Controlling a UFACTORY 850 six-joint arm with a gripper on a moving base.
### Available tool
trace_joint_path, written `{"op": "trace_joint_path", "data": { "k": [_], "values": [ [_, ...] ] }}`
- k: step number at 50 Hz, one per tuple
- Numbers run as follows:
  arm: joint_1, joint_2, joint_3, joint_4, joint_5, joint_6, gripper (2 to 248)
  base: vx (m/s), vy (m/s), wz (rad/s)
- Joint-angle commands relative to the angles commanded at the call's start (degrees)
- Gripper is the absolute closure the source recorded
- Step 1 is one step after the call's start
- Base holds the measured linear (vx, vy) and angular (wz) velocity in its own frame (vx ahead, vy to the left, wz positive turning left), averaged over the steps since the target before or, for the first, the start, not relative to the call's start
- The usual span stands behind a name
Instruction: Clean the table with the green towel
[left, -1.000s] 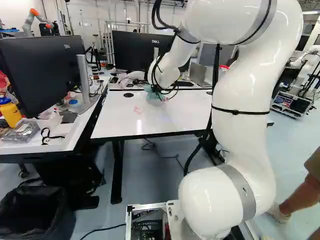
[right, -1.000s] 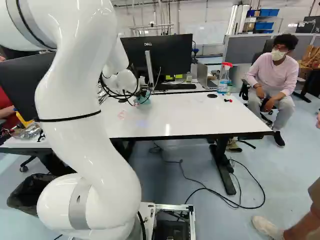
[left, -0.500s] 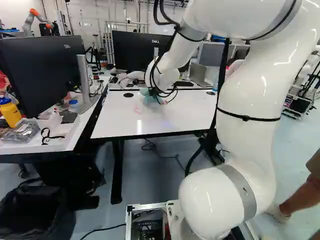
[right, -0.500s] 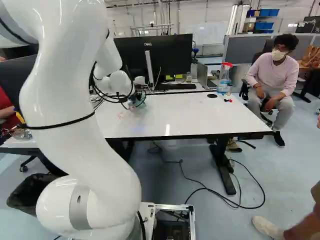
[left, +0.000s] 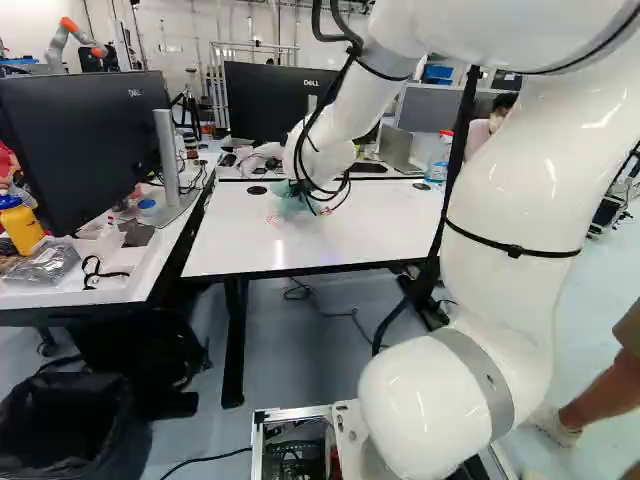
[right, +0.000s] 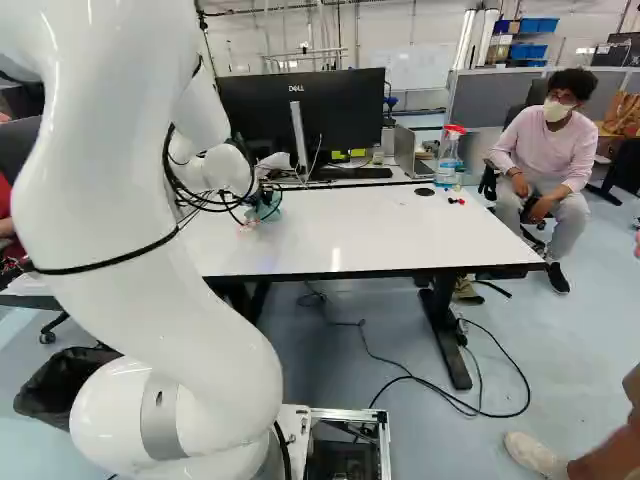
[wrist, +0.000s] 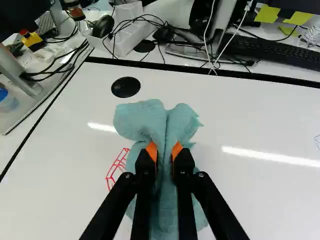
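1. The green towel (wrist: 140, 120) lies bunched on the counter (wrist: 260, 200), just beside the black disc (wrist: 125, 87) and reaching from there back toward the arm. The gripper (wrist: 164, 151), on the arm's side of the disc, pinches a fold of it between its orange pads.
2. A red drawing (wrist: 114, 170) shows on the arm's side of the disc, next to the towel; wiping over it seems the step in hand. The cloth is narrow and gathered, so a stroke with poor aim could pass the ink by.
3. Only the middle is pinched. Too much drag could pull the fold loose; too little downward pressure would let the cloth skim and leave ink.
4. Pressing too low could scrape the fingertips near the disc, or catch cloth on its rim if that stands proud.
5. A stroke carried beyond the disc risks snagging the loose cables (wrist: 135, 22) or nudging the keyboard (wrist: 280, 50).
6. Far to the disc's right in the right base view, a long sweep could topple the spray bottle (right: 449, 158) or scatter the small pieces (right: 456, 201).
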Motion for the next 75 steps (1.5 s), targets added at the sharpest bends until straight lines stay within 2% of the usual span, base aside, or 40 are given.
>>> {"op": "trace_joint_path", "data": {
  "k": [12,17,54,75],
  "values": [
    [0.7,2.9,3.1,0.0,2.5,0.0,199,0.000,0.000,0.000],
    [0.8,2.8,3.4,0.0,3.5,0.0,199,0.000,0.000,0.000],
    [1.4,-2.3,3.0,0.0,8.1,0.0,199,0.000,0.000,0.000],
    [1.6,-5.8,2.2,0.0,8.4,0.0,199,0.000,0.000,0.000]
  ]
}}
